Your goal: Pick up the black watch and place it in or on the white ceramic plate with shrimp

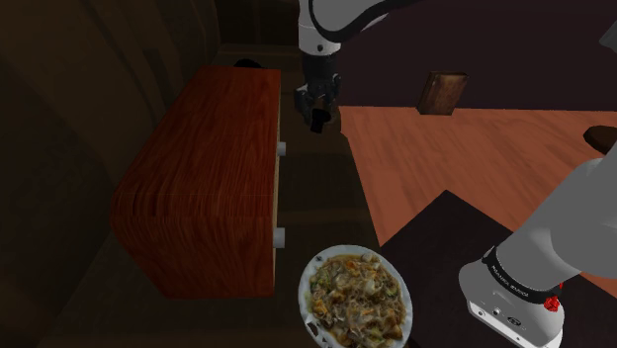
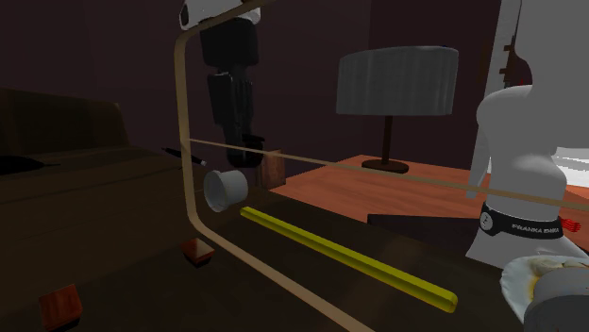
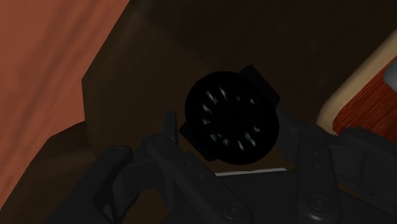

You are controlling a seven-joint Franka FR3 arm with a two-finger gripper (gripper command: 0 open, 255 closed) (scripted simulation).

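Half the job looks done: your end effector [image 1: 318, 117] clasps the black watch [image 3: 230, 118]; next, carry it to the shrimp plate [image 1: 303, 289], lower centre, and release.

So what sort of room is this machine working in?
Likely a dim room in a house, perhaps a living room or bedroom: a shaded table lamp, a reddish wooden cabinet with white knobs, and a white plate of food beside it.
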